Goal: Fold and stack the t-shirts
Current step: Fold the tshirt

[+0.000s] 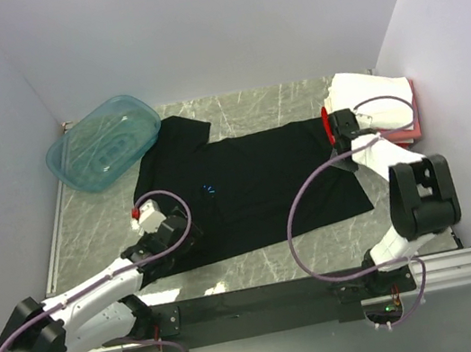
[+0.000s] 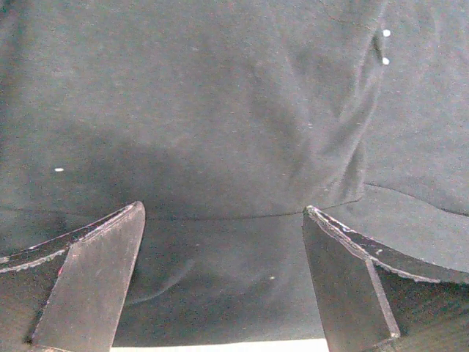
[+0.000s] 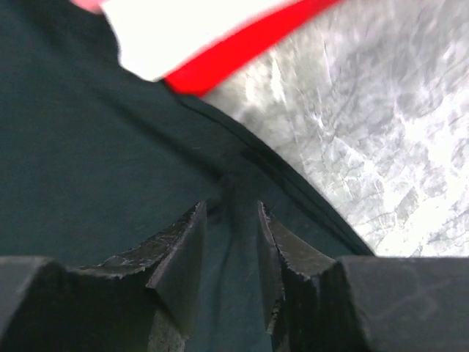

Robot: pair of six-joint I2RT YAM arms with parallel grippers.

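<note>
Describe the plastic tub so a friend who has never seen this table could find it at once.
Start at the grey marbled table and look to its far left corner. There sits a translucent teal tub, next to a sleeve of the spread black t-shirt. It is the only see-through, rigid thing there; everything else lying on the table is cloth.

A black t-shirt (image 1: 256,190) lies spread flat across the grey marbled counter (image 1: 251,109), with a teal plastic tub (image 1: 102,145) far left and a stack of folded shirts (image 1: 381,96) far right.
</note>
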